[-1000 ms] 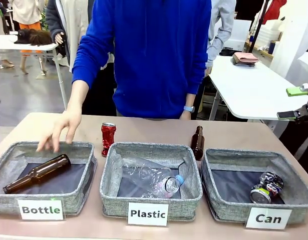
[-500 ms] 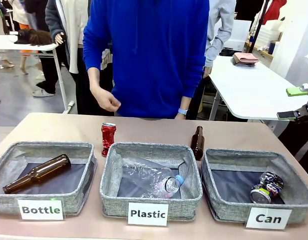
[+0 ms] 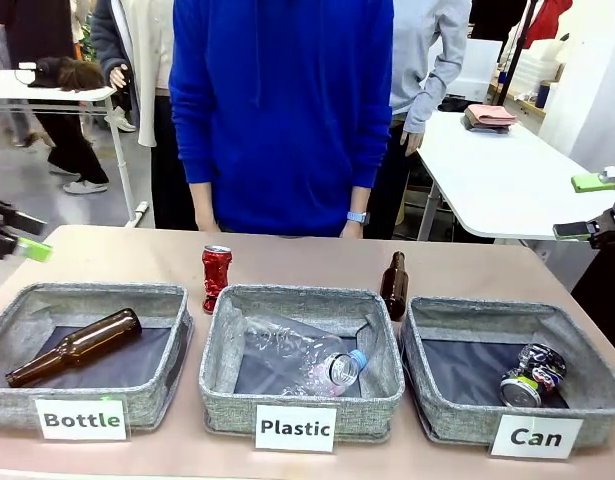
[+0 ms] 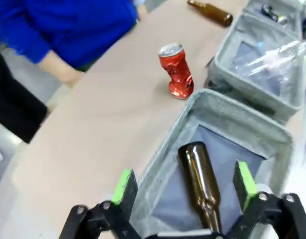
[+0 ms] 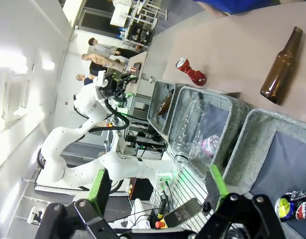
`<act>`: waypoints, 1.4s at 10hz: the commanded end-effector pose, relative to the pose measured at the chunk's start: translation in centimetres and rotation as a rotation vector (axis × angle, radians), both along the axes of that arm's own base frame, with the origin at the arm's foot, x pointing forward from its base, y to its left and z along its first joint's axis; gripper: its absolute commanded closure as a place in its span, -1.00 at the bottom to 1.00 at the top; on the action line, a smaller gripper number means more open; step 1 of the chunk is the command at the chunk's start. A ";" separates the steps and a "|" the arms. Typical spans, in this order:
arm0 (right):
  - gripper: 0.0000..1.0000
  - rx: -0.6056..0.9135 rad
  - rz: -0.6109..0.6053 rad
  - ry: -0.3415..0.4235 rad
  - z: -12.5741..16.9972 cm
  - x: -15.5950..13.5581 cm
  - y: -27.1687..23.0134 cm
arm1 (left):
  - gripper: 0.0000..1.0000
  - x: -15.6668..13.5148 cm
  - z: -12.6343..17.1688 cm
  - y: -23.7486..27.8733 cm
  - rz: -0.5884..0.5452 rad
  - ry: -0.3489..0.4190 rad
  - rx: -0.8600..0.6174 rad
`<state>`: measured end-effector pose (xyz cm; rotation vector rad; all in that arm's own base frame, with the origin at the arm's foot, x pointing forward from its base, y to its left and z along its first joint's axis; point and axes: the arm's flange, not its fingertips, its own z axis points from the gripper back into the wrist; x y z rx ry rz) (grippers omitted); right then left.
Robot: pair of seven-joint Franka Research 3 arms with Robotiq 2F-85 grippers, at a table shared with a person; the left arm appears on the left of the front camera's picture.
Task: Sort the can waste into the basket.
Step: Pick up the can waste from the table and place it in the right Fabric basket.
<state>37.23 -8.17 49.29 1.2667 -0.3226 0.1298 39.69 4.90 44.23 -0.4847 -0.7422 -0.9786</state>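
Nearest my camera sit three grey baskets in a row. The Can basket point(image 3: 427, 400) is on the right, and the dark can point(image 3: 530, 375) lies on its side in the near right corner of it. The Plastic basket point(image 3: 219, 370) in the middle holds a crumpled clear plastic bottle point(image 3: 317, 365). The Bottle basket point(image 3: 7, 390) on the left holds a lying brown bottle point(image 3: 77, 345), neck towards the near left corner.

My left tool point(image 4: 185, 183) hangs over the left end of the Bottle basket with its jaws wide apart and nothing in them (the lying bottle's neck shows between its fingers, well below). My right tool point(image 5: 158, 181) is out past the right end of the worktop point(image 3: 467, 265), jaws also spread and empty, looking down on the Can basket's corner.

Behind the baskets, the red can point(image 3: 216, 277) stands upright on the worktop, dented, just beside the far left corner of the Plastic basket. A lying brown bottle point(image 3: 394, 285) is at the far side of the gap between the Plastic and Can baskets.

At the far edge stands a person point(image 3: 282, 110) in a blue sweater, arms down, hands off the worktop.
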 end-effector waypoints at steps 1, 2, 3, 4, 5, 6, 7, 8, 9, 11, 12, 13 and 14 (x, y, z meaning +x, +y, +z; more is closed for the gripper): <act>-1.00 -0.005 0.018 -0.016 0.1 -0.1 -0.4 | -1.00 3.0 -2.4 -3.0 -0.053 -0.023 0.070; -1.00 -0.005 0.018 -0.016 0.1 -0.1 -0.4 | -1.00 4.4 -3.3 -5.0 -0.035 -0.084 0.113; -1.00 -0.005 0.018 -0.016 0.1 -0.1 -0.4 | -1.00 5.8 -4.2 -7.2 -0.076 -0.109 0.114; -1.00 -0.005 0.018 -0.016 0.1 -0.1 -0.4 | -1.00 7.1 -5.2 -9.3 -0.141 -0.075 0.112; -1.00 -0.005 0.018 -0.016 0.1 -0.1 -0.4 | -1.00 8.6 -6.4 -11.2 -0.169 -0.077 0.108; -1.00 -0.005 0.018 -0.016 0.1 -0.1 -0.4 | -1.00 10.0 -7.0 -12.2 -0.159 -0.063 0.084; -1.00 -0.005 0.018 -0.016 0.1 -0.1 -0.4 | -1.00 10.9 -7.0 -12.7 -0.179 -0.049 0.024; -1.00 -0.005 0.018 -0.016 0.1 -0.1 -0.4 | -1.00 11.6 -7.1 -13.0 -0.178 -0.056 0.003; -1.00 -0.005 0.018 -0.016 0.1 -0.1 -0.4 | -1.00 11.9 -7.1 -13.0 -0.177 -0.024 -0.029; -1.00 -0.005 0.018 -0.016 0.1 -0.1 -0.4 | -1.00 11.6 -7.1 -13.7 -0.169 -0.016 0.024; -1.00 -0.005 0.018 -0.016 0.1 -0.1 -0.4 | -1.00 11.6 -7.1 -13.7 -0.169 -0.016 0.024; -1.00 -0.005 0.018 -0.016 0.1 -0.1 -0.4 | -1.00 11.6 -7.1 -13.7 -0.169 -0.016 0.024; -1.00 -0.005 0.018 -0.016 0.1 -0.1 -0.4 | -1.00 11.9 -6.9 -13.1 -0.170 0.012 -0.013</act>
